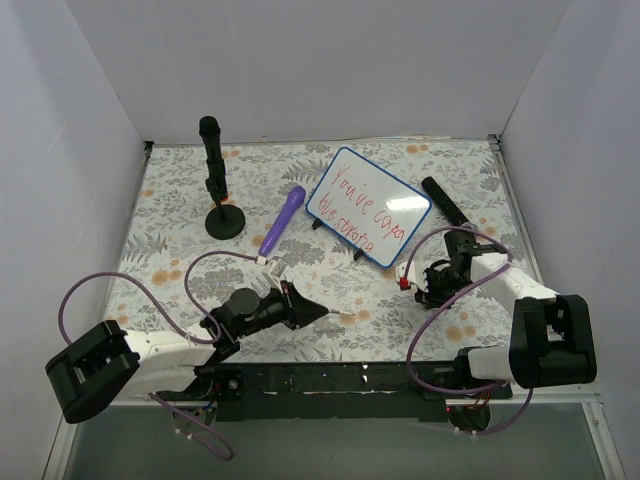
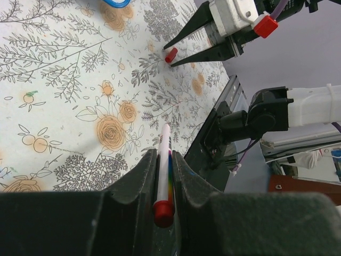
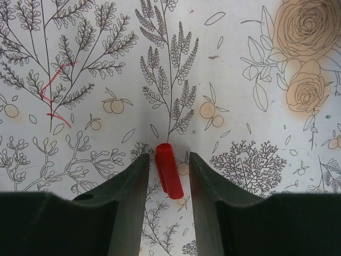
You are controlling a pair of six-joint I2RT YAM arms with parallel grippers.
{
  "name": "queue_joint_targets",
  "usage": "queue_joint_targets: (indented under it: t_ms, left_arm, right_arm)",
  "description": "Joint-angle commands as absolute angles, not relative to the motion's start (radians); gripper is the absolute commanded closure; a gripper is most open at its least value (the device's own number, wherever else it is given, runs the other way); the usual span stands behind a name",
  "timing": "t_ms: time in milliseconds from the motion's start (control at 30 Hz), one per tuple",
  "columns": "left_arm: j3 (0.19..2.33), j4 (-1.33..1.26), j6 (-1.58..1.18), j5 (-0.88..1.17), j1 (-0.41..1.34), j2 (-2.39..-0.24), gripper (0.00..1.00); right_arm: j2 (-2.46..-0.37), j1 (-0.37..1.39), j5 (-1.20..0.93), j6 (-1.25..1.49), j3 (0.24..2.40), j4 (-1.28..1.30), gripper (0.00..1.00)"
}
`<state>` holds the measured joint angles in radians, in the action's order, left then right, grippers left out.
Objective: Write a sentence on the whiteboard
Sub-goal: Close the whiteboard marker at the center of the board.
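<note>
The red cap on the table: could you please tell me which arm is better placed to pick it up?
Right: the right gripper is open astride the cap, whereas the left gripper is shut on the marker.

Whiteboard reads "You've", probably; rest unclear.

On the table, the whiteboard stands at the back bearing the sentence, with a tube just left of it, a stand further left, a bar just right, a cap lying before it between the fingers of the right gripper, and a pen in the left gripper.
</note>
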<state>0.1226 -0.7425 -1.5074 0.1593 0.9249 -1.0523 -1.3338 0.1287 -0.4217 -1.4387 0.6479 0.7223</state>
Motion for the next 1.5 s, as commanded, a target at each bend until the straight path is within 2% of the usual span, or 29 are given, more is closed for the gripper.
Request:
queue_joint_targets:
  t_ms: [0,133,433,800,967,1100,1300,1467]
  left_arm:
    - [0.158,-0.821,-1.509,0.198,0.923,-1.101,1.00]
    - [0.173,-0.850,-1.513,0.212,0.923,-1.150,1.00]
    - [0.224,-0.893,-1.506,0.245,0.923,-1.250,1.00]
    - [0.232,-0.910,-1.506,0.256,0.923,-1.279,1.00]
    - [0.233,-0.919,-1.508,0.259,0.922,-1.295,1.00]
    - [0.244,-0.933,-1.511,0.268,0.923,-1.318,1.00]
    - [0.259,-1.000,-1.534,0.287,0.923,-1.376,1.00]
    - [0.284,-1.054,-1.552,0.295,0.922,-1.446,1.00]
  right_arm:
    - [-1.374,0.107,-0.308,-1.466,0.557,0.744,0.55]
    - [-1.371,0.083,-0.316,-1.503,0.551,0.764,0.54]
    - [-1.433,0.072,-0.318,-1.542,0.597,0.833,0.61]
    - [-1.506,0.061,-0.281,-1.574,0.703,0.920,0.56]
    - [-1.525,0.058,-0.281,-1.571,0.707,0.911,0.58]
    - [-1.526,0.049,-0.265,-1.568,0.698,0.903,0.65]
    - [-1.499,0.048,-0.314,-1.530,0.658,0.841,0.99]
    - [-1.409,0.049,-0.480,-1.474,0.634,0.825,0.99]
